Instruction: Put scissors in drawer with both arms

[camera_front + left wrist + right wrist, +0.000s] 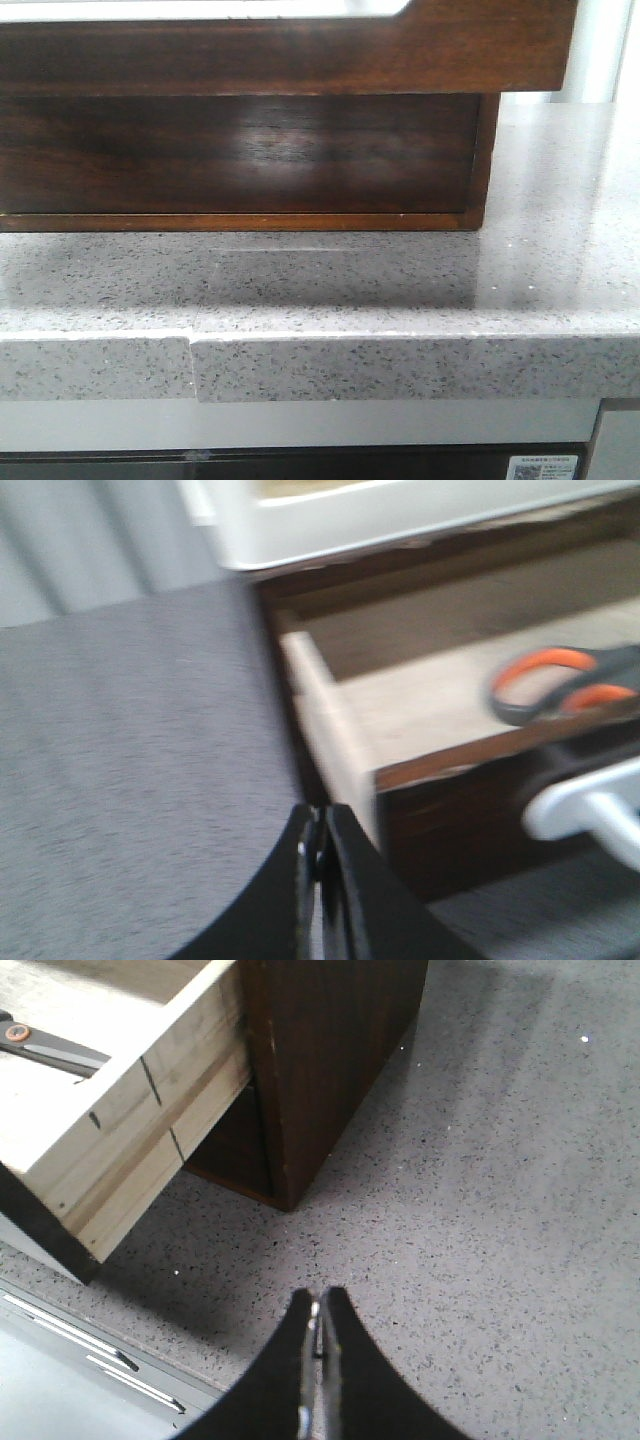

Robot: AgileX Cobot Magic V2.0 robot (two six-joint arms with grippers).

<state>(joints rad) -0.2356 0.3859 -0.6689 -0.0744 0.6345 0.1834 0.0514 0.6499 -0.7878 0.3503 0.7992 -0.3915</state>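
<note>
The drawer (300,55) stands pulled out over the counter, its glossy dark front filling the top of the front view. In the left wrist view the scissors (560,685), with orange and grey handles, lie on the pale floor of the drawer (330,730). The right wrist view shows the scissors' blade and pivot screw (40,1048) inside the drawer's light wood side (130,1130). My left gripper (320,825) is shut on nothing, just outside the drawer's front corner. Beside the cabinet corner, over the counter, my right gripper (320,1305) is also shut and empty. Neither gripper shows in the front view.
A taller dark wood front (240,150) sits under the drawer, on the grey speckled counter (400,290). The cabinet's dark corner (320,1070) rises ahead of my right gripper. A blurred white part (590,815) lies before the drawer front. A white ledge (400,515) tops the cabinet.
</note>
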